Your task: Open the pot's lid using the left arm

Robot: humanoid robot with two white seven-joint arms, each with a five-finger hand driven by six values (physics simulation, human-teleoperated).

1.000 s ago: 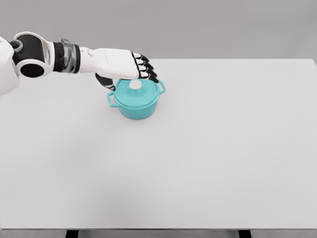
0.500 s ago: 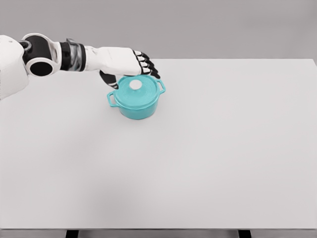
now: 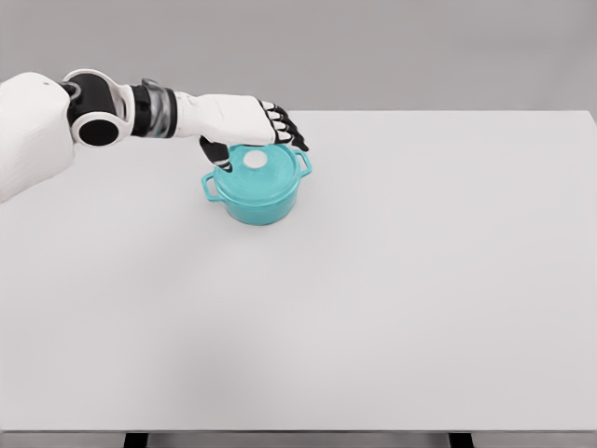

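Our white left hand (image 3: pixel 250 121) hovers over the far edge of the teal round lidded pot (image 3: pixel 258 188), fingers spread, grasping nothing. The teal lid with its white knob (image 3: pixel 255 161) sits closed on the pot, on the white table (image 3: pixel 420 280).

One teal pot (image 3: pixel 259 191) stands on the surface (image 3: pixel 420 280). On the pot sits one lid (image 3: pixel 261 173), with one white knob (image 3: pixel 255 161) at its middle. The pot has two side handles, one left (image 3: pixel 211 188) and one right (image 3: pixel 304 162). Just behind the pot is one hand (image 3: pixel 244 123); its fingers (image 3: pixel 287 131) seem to number four dark tips, though they overlap.
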